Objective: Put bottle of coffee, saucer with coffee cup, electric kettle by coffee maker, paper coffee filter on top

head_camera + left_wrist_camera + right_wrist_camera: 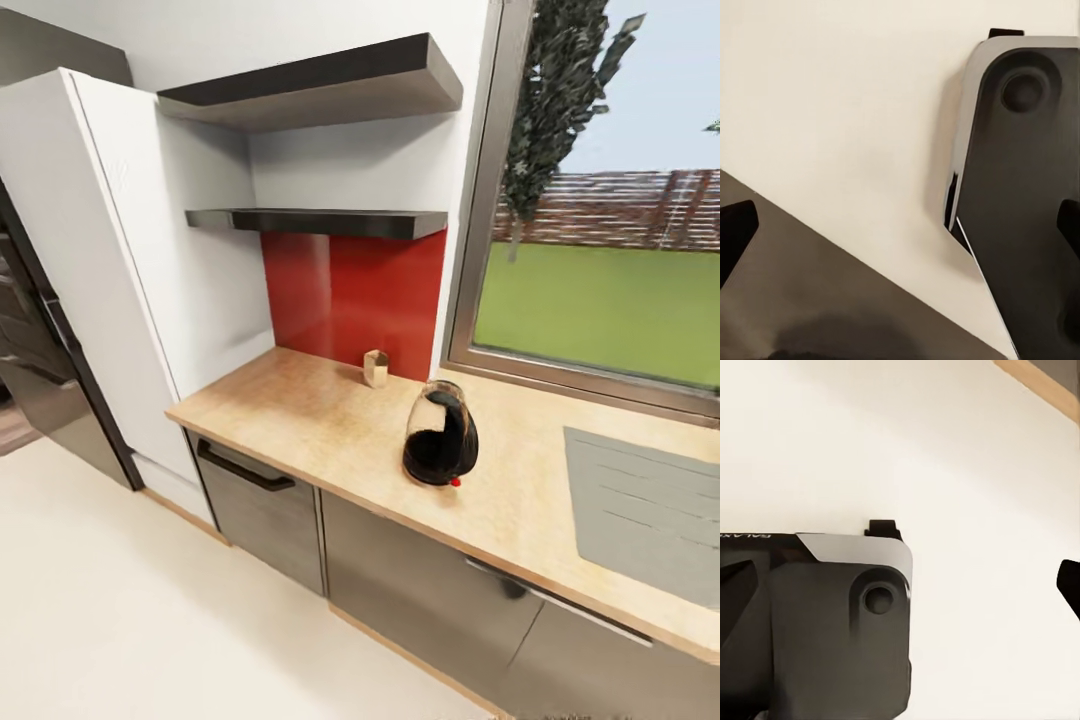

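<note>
On the wooden worktop (330, 425) stands the black electric kettle (440, 435), close to the front edge, with a small red spot at its base. Behind it, nearer the red backsplash (355, 290), sits a small tan paper coffee filter (376, 368), well apart from the kettle. Two dark shelves (320, 221) hang on the wall above the backsplash. To one side of the kettle is the grey sink drainer (645, 515) under a window (600, 290) looking out on grass and a fence; to the other side a tall white cabinet (130, 290) stands beside a dark fridge (40, 370).

The left hand (900, 232) hangs over the pale floor (847, 112), its two dark fingertips (735, 232) showing at the edges of its wrist camera, set wide apart with nothing between them. Beneath it lies the robot's dark base (1020, 195), and a grey surface I cannot identify.

The right hand (900, 585) is likewise spread wide and holds nothing, one fingertip (1069, 585) dark against the floor (960, 457). The base (832, 622) lies below it, and a strip of wooden plinth (1039, 382) runs far ahead of the fingers. The kettle and filter are nowhere near either hand.
</note>
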Controlling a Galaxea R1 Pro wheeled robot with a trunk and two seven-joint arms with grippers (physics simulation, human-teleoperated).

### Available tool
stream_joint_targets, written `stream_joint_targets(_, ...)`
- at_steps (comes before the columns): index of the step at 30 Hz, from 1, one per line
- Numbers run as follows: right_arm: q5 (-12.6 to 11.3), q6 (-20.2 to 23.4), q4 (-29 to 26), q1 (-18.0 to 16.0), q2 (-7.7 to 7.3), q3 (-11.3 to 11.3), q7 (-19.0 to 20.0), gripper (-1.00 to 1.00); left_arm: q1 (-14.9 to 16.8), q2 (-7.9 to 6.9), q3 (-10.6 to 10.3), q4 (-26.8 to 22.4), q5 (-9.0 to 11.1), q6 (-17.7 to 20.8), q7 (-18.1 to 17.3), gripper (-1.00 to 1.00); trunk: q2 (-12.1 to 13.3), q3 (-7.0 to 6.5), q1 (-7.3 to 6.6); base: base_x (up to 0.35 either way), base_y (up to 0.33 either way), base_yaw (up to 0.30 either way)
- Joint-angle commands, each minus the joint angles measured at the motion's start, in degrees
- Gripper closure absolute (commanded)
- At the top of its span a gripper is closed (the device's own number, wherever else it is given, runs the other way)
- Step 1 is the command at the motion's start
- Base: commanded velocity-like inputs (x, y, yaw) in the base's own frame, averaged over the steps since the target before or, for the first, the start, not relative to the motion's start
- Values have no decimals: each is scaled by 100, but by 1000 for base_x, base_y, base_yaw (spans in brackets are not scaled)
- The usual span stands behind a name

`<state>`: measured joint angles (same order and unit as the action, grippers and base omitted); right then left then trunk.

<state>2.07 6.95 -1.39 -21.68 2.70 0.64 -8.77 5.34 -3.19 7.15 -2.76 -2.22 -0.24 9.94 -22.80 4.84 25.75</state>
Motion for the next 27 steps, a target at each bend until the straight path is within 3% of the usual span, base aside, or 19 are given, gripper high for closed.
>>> stream_joint_targets(1,22,40,-10,-3,3,6,-20,-100,2,1,41,0,-24,-2,7,-100,-12,12,3,0,0,-263)
stream_joint_targets(13,21,39,-10,-3,6,-3,-28,-100,11,9,45,16,-19,-2,28,-100,-12,12,3,0,1,-263)
stream_joint_targets(22,21,35,-10,-3,23,-3,-29,-100,11,-4,81,25,2,1,65,-100,-12,12,3,-99,134,-259)
stream_joint_targets(27,37,35,-15,-3,51,12,-21,-100,11,2,66,37,-4,-2,76,-100,-12,12,3,-14,19,-74)
